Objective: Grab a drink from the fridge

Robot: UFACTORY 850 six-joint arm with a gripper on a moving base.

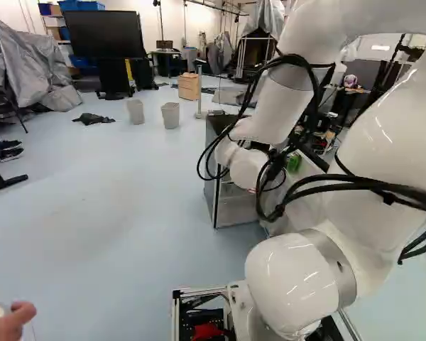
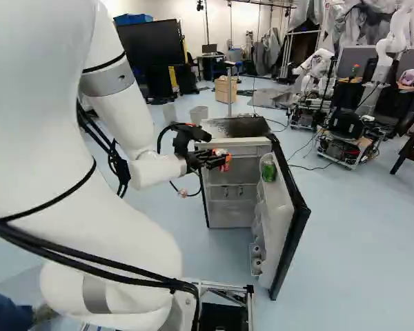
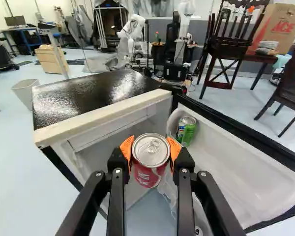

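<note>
Red can (image 3: 148,162) | between tool's (image 3: 150,152) orange pads (image 3: 127,148) | both touching

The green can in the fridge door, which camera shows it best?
The wrist view: there the green can looks largest, with its lid and upper side in plain sight. The right base view shows it smaller, at the top of the open fridge door. In the left base view, only a patch of green shows past the arm.
</note>
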